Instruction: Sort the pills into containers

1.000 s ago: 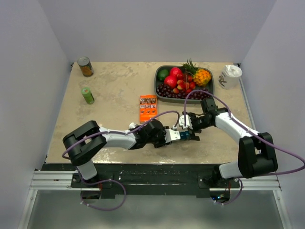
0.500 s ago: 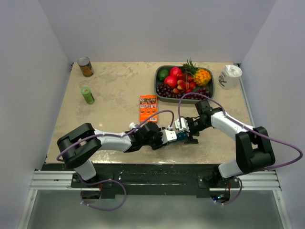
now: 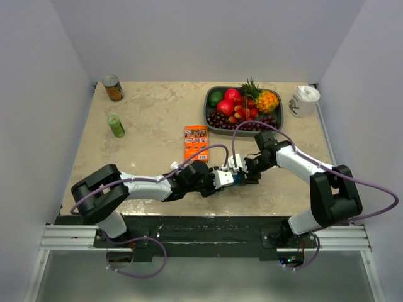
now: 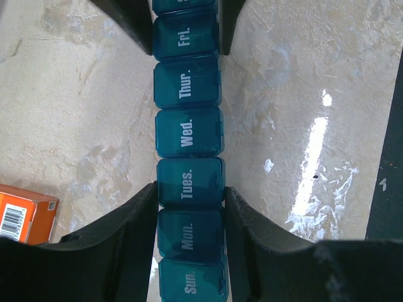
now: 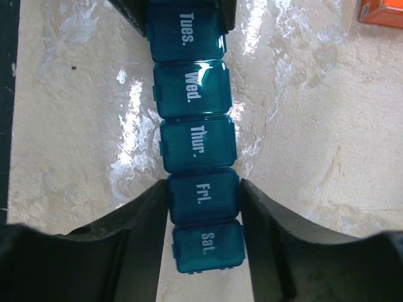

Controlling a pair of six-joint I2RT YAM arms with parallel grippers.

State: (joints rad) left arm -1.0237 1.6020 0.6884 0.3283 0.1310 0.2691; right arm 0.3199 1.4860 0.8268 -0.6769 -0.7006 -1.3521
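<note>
The containers are one long teal pill-organiser strip (image 3: 238, 178) lying on the table, with day-labelled lids all shut. In the left wrist view the strip (image 4: 187, 126) runs up the middle, and my left gripper (image 4: 190, 192) is shut on it with fingers pressing the sides of the Mon. and Tues. compartments. In the right wrist view the strip (image 5: 195, 141) runs the other way, and my right gripper (image 5: 203, 185) is closing on the Fri. compartment, just above the Sat. end. From above, the left gripper (image 3: 225, 178) and right gripper (image 3: 247, 176) face each other. No pills are in view.
A flat orange box (image 3: 196, 142) lies just beyond the strip. A dark tray (image 3: 207, 112) of fruit stands at the back, with a white cup (image 3: 304, 100) to its right. A green bottle (image 3: 115, 125) and a can (image 3: 113, 87) stand at the back left.
My right gripper has come down over the strip's Fri./Sat. end and is closing from wide open onto it. The left gripper has kept its grip on the other end.
</note>
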